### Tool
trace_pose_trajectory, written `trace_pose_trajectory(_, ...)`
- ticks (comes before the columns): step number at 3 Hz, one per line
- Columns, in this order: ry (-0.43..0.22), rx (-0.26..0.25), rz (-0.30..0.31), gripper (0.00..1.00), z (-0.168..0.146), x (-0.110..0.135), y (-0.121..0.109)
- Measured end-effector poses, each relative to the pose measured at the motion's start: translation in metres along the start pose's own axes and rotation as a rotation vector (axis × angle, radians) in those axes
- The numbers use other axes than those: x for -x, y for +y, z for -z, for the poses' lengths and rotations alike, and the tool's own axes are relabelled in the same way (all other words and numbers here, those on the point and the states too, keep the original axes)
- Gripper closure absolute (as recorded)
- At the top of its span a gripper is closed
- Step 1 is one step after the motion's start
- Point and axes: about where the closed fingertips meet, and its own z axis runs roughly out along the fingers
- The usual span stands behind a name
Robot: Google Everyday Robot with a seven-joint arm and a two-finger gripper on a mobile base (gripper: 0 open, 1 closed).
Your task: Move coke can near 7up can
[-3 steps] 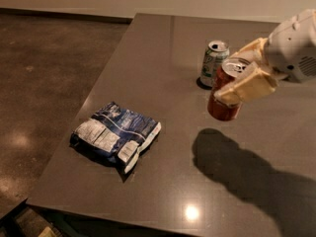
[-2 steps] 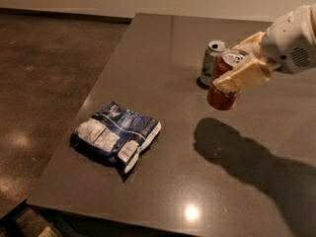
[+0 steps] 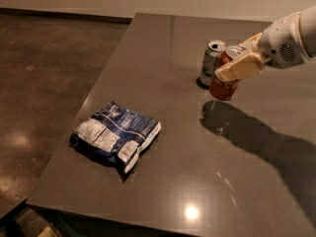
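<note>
The red coke can (image 3: pixel 224 87) is held by my gripper (image 3: pixel 243 57), whose cream fingers (image 3: pixel 240 67) are shut around its upper part. The can is tilted slightly and sits just above or at the table surface; I cannot tell whether it touches. The green-and-white 7up can (image 3: pixel 212 62) stands upright on the table directly to the left of the coke can, almost touching it. My arm comes in from the right edge of the view.
A blue-and-white chip bag (image 3: pixel 116 136) lies on the near left part of the dark grey table (image 3: pixel 163 181). The table's left edge drops to a dark floor. The arm's shadow falls on the table at the right.
My gripper has carried the coke can back and to the left, closer to the 7up can. The 7up can and the chip bag have not moved.
</note>
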Motion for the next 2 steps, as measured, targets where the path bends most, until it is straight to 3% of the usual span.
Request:
trace_pose_trajectory(1, 0.010, -0.040, -0.062, 1.00, -0.004, -0.010, -0.023)
trace_pose_trajectory(2, 0.027, -0.078, -0.112, 0.82, -0.006, -0.021, -0.039)
